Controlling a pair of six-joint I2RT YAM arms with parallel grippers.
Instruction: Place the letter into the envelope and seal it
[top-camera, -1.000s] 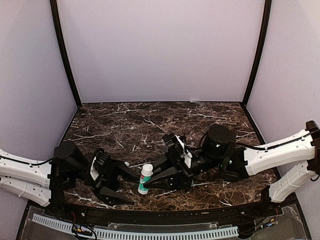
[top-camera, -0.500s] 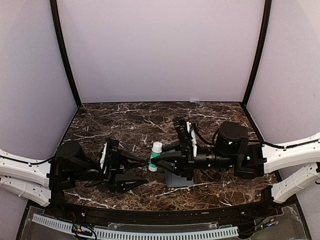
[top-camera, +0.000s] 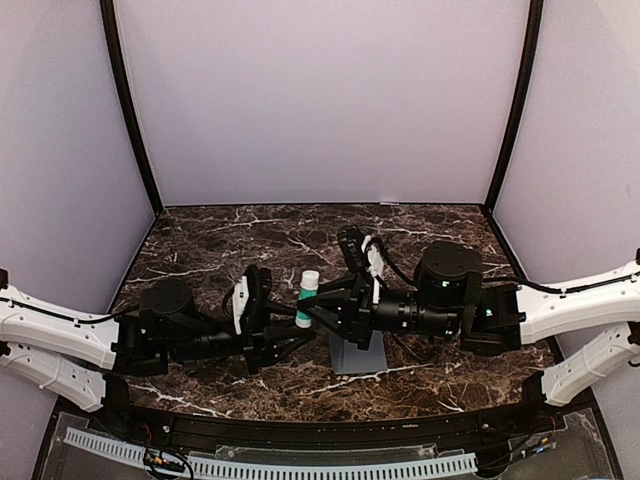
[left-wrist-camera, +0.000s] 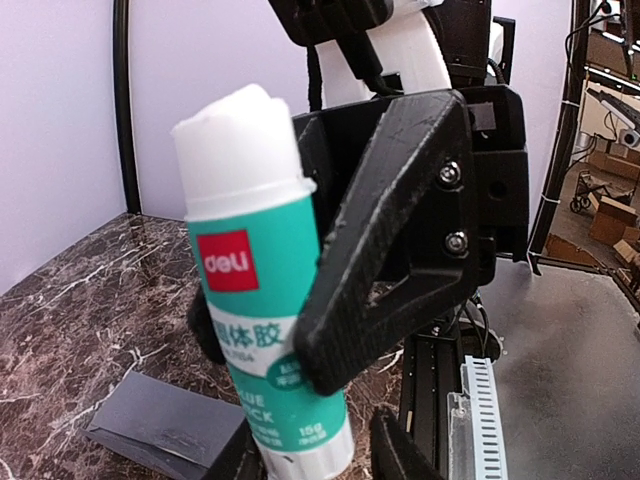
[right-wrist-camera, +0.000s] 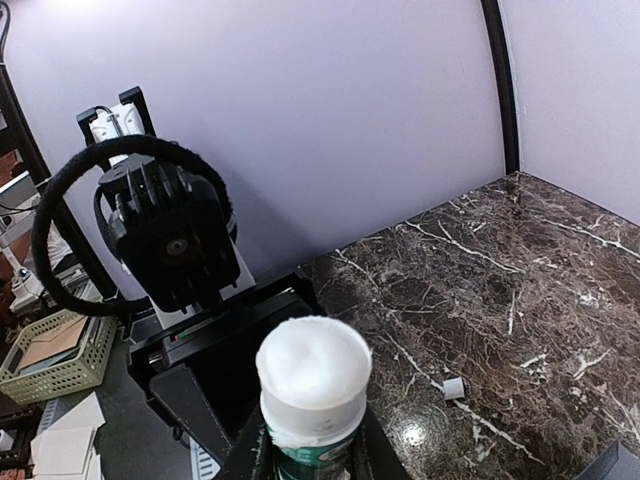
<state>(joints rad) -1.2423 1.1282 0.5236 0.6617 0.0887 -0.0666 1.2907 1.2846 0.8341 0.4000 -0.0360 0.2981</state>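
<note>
The envelope lies flat under the fingers of the right gripper, near edge exposed, marble table open beyond. Those fingers pinch the glue stick roughly upright; the left gripper stands spread about its base.

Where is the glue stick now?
Near the middle of the top view, the glue stick is held upright off the table by the right gripper, with the left gripper close on its left and the envelope lying on the table to its right.

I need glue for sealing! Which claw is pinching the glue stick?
The right claw pinches the glue stick's middle; the left claw only straddles its bottom end.
</note>
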